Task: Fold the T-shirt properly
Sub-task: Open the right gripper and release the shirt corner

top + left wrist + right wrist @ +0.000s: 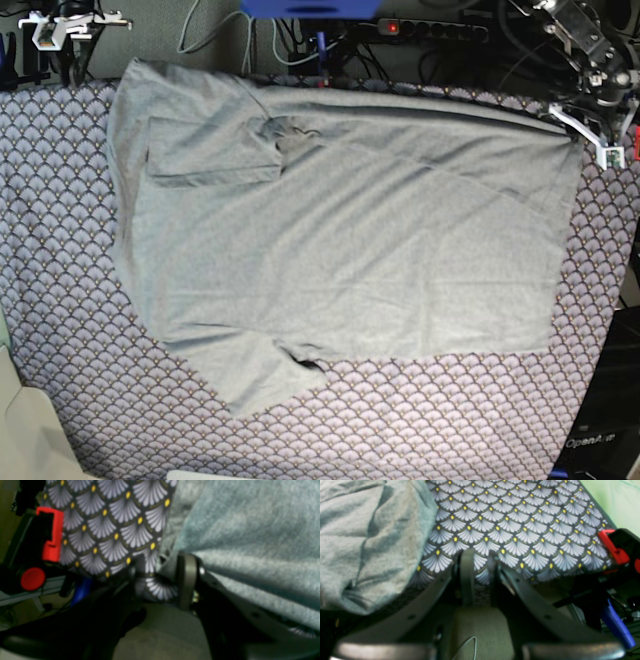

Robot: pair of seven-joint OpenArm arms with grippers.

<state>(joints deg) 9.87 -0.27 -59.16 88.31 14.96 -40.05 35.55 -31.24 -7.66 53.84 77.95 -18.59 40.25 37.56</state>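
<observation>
From above, the T-shirt (340,240) lies spread, partly folded, across the patterned tablecloth (60,250) on the worktop. Close up, the left pincer (162,580) sits spread at the shirt's edge, one finger against the grey fabric. The right pincer (478,575) stands parted over bare cloth beside the shirt, a red clamp (613,547) nearby.

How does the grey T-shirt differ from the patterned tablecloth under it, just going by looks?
The T-shirt is plain light grey with no print; the tablecloth carries a repeating scallop pattern with yellow dots. The T-shirt looks soft and creased, one sleeve folded in over its chest; the tablecloth lies flat and smooth. The T-shirt covers only the middle, while the tablecloth reaches past it on the left, right and near sides. Both are fabric spread out flat.
</observation>
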